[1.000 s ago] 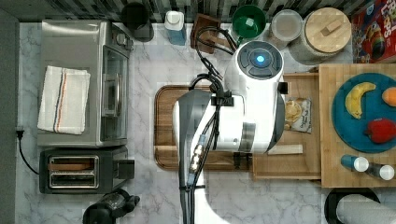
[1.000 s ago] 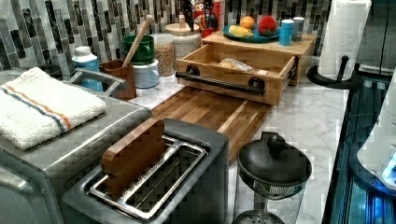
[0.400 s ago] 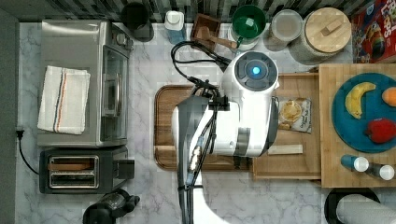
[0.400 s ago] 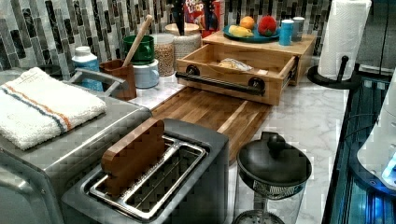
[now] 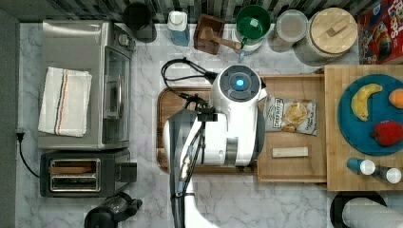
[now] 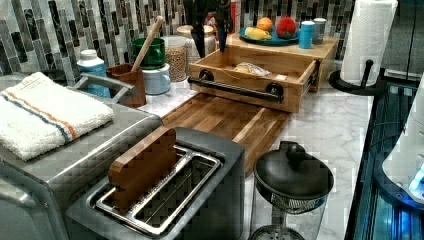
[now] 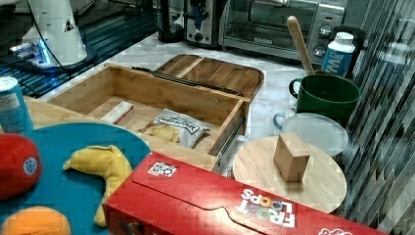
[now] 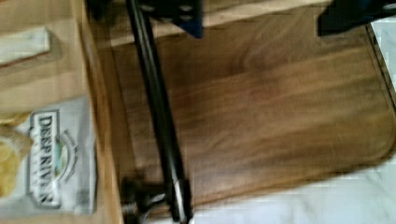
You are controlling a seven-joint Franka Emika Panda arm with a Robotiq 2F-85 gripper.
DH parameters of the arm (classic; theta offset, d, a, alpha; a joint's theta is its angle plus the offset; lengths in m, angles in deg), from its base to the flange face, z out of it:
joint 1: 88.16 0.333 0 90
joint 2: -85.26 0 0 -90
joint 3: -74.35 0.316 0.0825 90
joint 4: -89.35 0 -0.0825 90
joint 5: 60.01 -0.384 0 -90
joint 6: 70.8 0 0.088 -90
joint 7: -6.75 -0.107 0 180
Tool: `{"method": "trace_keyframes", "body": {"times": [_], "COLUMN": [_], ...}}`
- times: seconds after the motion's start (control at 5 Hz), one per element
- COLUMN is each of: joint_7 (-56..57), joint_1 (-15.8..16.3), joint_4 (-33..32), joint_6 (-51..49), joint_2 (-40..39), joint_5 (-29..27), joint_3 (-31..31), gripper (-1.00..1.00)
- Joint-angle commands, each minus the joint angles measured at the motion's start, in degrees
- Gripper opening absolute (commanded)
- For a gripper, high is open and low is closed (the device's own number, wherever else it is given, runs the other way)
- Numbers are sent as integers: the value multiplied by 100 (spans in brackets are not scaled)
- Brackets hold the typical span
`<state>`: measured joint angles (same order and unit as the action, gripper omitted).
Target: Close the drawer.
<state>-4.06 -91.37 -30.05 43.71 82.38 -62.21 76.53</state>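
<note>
**Trainee:** Where does the drawer stand?

**Operator:** I see the drawer (image 5: 291, 164) pulled well out from under the butcher-block top (image 5: 332, 80), its open box lying over the marble counter (image 5: 142, 66). In the top view it sits between the walnut tray (image 5: 164, 99) on the top view's left and the blue plate (image 5: 349, 128) on the top view's right. Inside it lie a chip bag (image 5: 291, 114) and a small white item (image 5: 290, 152). The left view shows the front panel with its black bar handle (image 6: 235, 87) facing the tray.

**Trainee:** And the gripper?

**Operator:** In the left view the gripper (image 6: 210, 42) hangs above the drawer's far corner, near the jars. Its two dark fingers (image 6: 221, 37) point down with a gap between them, so I read it as spread apart and holding nothing. The wrist view looks down on the handle (image 8: 156, 107), the tray (image 8: 280, 112) and the chip bag (image 8: 46, 154), with one blue-tipped finger (image 8: 191, 21) just beside the bar. I cannot tell whether it touches.

**Trainee:** Which step is this?

**Operator:** As I judge it, the approach: nothing has been pushed yet. Next I would bring the fingers down on the tray side of the front panel, then press squarely toward the butcher-block top, along the slides. An off-centre push could skew the drawer and bind it.
</note>
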Motion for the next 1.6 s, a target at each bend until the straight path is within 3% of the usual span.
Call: {"method": "trace_keyframes", "body": {"times": [0.2, 0.6, 0.8, 1.6], "joint_7": [542, 647, 708, 1614], "joint_1": [200, -3, -63, -603], "joint_4": [-873, -1727, -1862, -1434], "joint_6": [874, 2202, 2378, 2524], "joint_2": [71, -25, -72, -439], "joint_5": [228, 785, 948, 1586], "joint_3": [301, 369, 278, 9], "gripper": [-100, -100, -100, -100]}}
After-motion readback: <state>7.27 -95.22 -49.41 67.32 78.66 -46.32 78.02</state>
